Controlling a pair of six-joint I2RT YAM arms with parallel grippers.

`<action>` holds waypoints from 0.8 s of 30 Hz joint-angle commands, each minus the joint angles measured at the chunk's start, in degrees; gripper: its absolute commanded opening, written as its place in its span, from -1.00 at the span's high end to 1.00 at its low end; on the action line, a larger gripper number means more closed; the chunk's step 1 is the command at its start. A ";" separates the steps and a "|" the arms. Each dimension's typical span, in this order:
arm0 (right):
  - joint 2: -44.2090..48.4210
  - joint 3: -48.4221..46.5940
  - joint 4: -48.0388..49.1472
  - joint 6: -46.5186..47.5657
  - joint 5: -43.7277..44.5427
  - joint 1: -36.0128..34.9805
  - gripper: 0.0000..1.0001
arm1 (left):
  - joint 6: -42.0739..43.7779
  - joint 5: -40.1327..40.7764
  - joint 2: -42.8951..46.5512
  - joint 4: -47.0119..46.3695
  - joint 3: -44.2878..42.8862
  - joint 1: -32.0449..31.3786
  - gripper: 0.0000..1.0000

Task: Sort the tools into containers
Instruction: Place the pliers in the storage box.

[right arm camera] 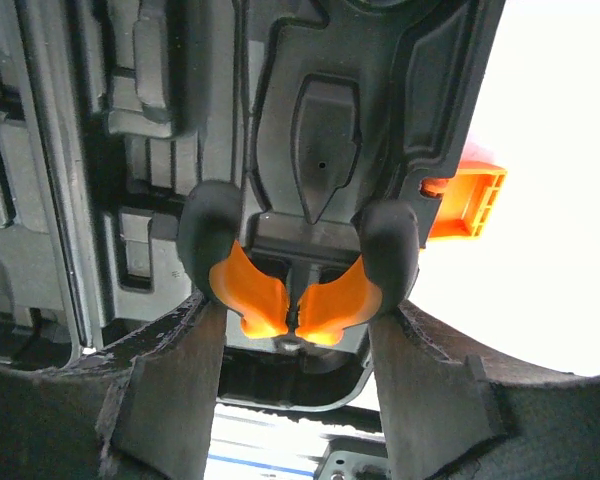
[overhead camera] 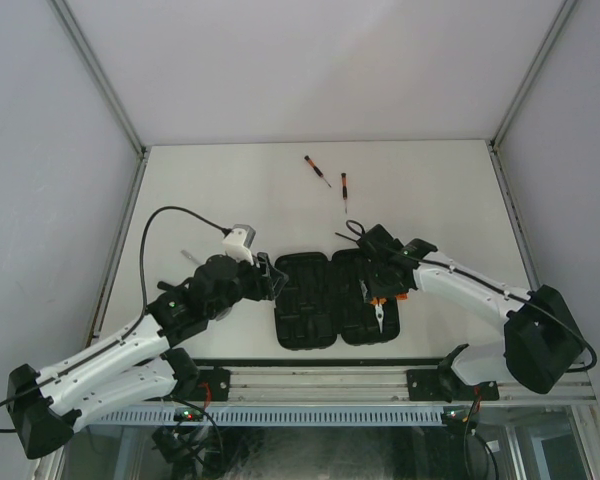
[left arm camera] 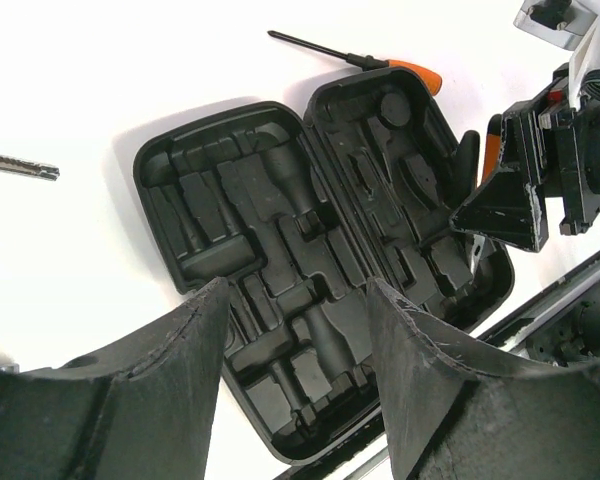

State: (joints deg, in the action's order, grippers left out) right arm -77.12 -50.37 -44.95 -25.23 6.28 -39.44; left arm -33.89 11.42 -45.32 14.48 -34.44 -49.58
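Observation:
The black tool case (overhead camera: pixel 305 300) lies open in front of the arm bases, its moulded slots showing (left arm camera: pixel 260 220). My right gripper (overhead camera: pixel 384 280) is shut on the orange-and-black pliers (right arm camera: pixel 250 290), fingers pressing the handles from both sides, over the case's right half (right arm camera: pixel 320 100); the pliers' nose points to the near edge (overhead camera: pixel 380 318). My left gripper (overhead camera: pixel 273 280) is open and empty, hovering at the case's left half (left arm camera: pixel 295 290). Two screwdrivers (overhead camera: pixel 317 170) (overhead camera: pixel 344 190) lie on the far table. A third screwdriver (left arm camera: pixel 380 65) lies just behind the case.
The case's orange latch (right arm camera: pixel 470 200) sticks out at its right side. A thin metal rod (left arm camera: pixel 20 165) lies on the table left of the case. The metal rail (overhead camera: pixel 320 385) runs along the near edge. Side walls close off the table.

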 commanded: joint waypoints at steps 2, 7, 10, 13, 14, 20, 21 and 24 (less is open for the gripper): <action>-0.95 -2.81 0.68 0.66 2.81 0.46 0.88 | 0.22 0.20 -0.27 -1.04 0.60 0.28 -0.22; -2.73 -2.82 1.03 0.27 3.89 0.59 0.73 | 0.18 0.09 -0.37 -0.99 0.75 0.28 -0.22; -3.78 -2.86 1.10 0.10 4.51 0.55 0.66 | -0.03 0.07 -0.08 -0.95 1.06 0.34 -0.22; -4.68 -2.87 1.60 0.05 4.53 0.51 0.58 | -0.21 0.08 -0.03 -0.95 1.21 0.36 -0.22; -4.83 -2.82 1.81 -0.05 4.45 0.51 0.55 | -0.21 0.03 -0.03 -0.90 1.21 0.35 -0.22; -5.28 -2.83 1.77 -1.02 5.58 0.25 0.33 | -0.45 0.47 0.88 -0.76 1.37 0.36 -0.22; -5.19 -2.81 1.60 -1.21 5.84 0.25 0.29 | -0.47 0.54 0.93 -0.79 1.39 0.35 -0.22; -5.06 -2.84 1.38 -1.52 6.36 0.09 0.18 | -0.55 0.56 1.05 -0.77 1.47 0.34 -0.22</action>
State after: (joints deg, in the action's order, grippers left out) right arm -82.63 -50.85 -44.18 -25.80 10.09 -39.13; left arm -33.93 11.42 -45.30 14.55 -34.44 -49.47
